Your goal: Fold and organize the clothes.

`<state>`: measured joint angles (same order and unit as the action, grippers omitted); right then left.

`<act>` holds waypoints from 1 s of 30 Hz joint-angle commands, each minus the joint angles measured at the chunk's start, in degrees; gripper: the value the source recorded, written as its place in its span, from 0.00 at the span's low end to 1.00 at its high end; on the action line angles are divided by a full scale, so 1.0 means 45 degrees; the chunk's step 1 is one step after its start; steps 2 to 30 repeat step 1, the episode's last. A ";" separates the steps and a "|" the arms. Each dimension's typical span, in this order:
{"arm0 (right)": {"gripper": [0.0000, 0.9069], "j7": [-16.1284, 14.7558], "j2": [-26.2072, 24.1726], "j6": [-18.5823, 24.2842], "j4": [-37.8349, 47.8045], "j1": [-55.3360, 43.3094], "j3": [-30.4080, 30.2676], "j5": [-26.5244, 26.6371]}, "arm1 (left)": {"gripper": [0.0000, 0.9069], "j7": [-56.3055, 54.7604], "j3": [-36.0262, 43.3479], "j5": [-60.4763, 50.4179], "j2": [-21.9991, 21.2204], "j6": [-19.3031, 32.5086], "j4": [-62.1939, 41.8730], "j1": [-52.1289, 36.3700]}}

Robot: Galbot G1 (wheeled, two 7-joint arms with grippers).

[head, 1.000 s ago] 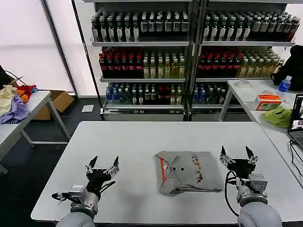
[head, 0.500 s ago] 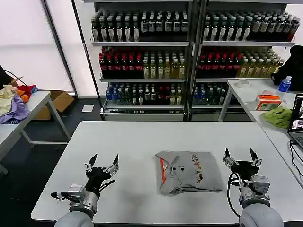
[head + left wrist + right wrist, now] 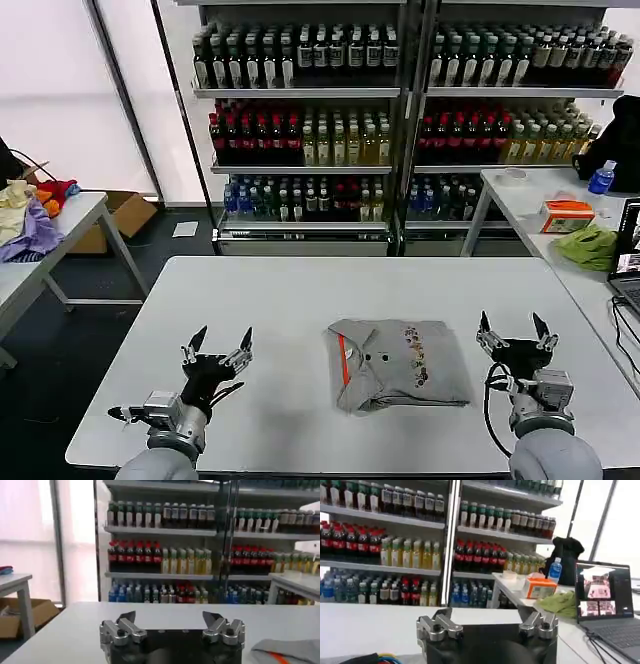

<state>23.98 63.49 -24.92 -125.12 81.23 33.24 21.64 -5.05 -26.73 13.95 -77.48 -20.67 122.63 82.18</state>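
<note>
One light grey short-sleeved cotton T-shirt [image 3: 400, 365] with an orange-red collar strip and a small multicolour chest print lies folded into a compact rectangle on the white rectangular table [image 3: 300, 290]. It sits between my two grippers, touching neither. My judgement: the fold is finished or nearly so, and both arms stand clear so the fabric is not dragged out of shape.

My left gripper [image 3: 215, 350] hovers over bare tabletop, well apart from the shirt, which lies off to its inner side. Its fingers [image 3: 243, 345] are spread wide and hold nothing. The left wrist view confirms it: left gripper [image 3: 172, 625] spread, nothing between the fingertips, and the shirt's grey edge [image 3: 287, 650] showing beyond one finger.

My right gripper [image 3: 515, 335] stands just beside the shirt's right edge, with the shirt on its inner side. It too is spread wide and empty, in contact with nothing. The right wrist view agrees: right gripper [image 3: 487, 622] agape, air only between the tips.

One lower corner of the shirt looks slightly bunched; I judge it may need smoothing before stacking.
</note>
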 commanded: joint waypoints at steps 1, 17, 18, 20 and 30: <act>1.00 -0.0006 0.0006 0.0041 0.0105 -0.0004 -0.0008 -0.0008 | 1.00 0.0869 0.0088 -0.0822 -0.0020 0.0043 -0.0046 0.0135; 1.00 -0.0006 0.0006 0.0041 0.0105 -0.0004 -0.0008 -0.0008 | 1.00 0.0869 0.0088 -0.0822 -0.0020 0.0043 -0.0046 0.0135; 1.00 -0.0006 0.0006 0.0041 0.0105 -0.0004 -0.0008 -0.0008 | 1.00 0.0869 0.0088 -0.0822 -0.0020 0.0043 -0.0046 0.0135; 1.00 -0.0006 0.0006 0.0041 0.0105 -0.0004 -0.0008 -0.0008 | 1.00 0.0869 0.0088 -0.0822 -0.0020 0.0043 -0.0046 0.0135; 1.00 -0.0006 0.0006 0.0041 0.0105 -0.0004 -0.0008 -0.0008 | 1.00 0.0869 0.0088 -0.0822 -0.0020 0.0043 -0.0046 0.0135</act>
